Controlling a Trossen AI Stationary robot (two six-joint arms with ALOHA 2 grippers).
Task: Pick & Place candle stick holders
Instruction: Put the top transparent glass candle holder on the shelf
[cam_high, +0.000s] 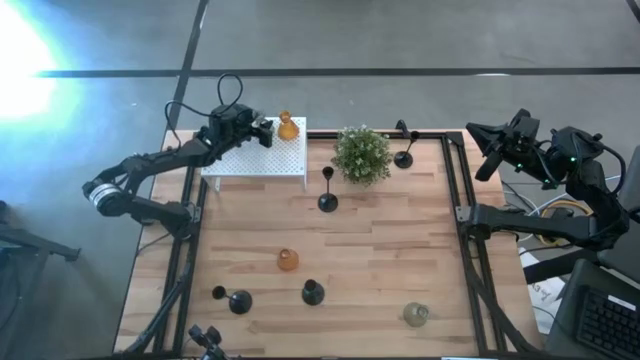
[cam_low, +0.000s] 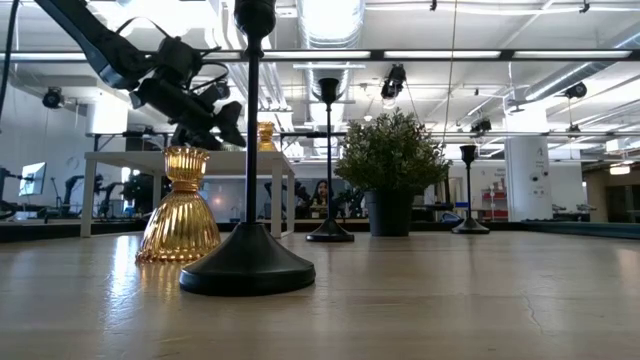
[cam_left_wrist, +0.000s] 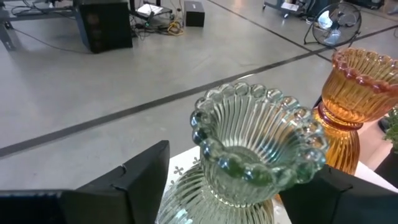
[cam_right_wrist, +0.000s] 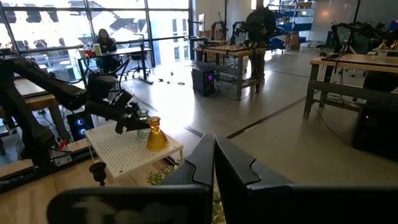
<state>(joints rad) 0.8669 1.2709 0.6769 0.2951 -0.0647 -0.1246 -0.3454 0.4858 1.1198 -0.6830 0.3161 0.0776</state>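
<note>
Left wrist view gives us the left claw (cam_left_wrist: 239, 186) spread wide around a clear glass holder (cam_left_wrist: 249, 149), its fingers (cam_left_wrist: 140, 177) standing off either side of the ribbed body. We see this holder on the white perforated box (cam_high: 256, 158) at the bench's (cam_high: 380, 260) far left corner, just beside an amber holder (cam_high: 287, 127). The right claw (cam_right_wrist: 214, 163) waits pinched together off the bench's right edge. 6 more holders stand scattered across the bench around the potted plant (cam_high: 361, 153).
</note>
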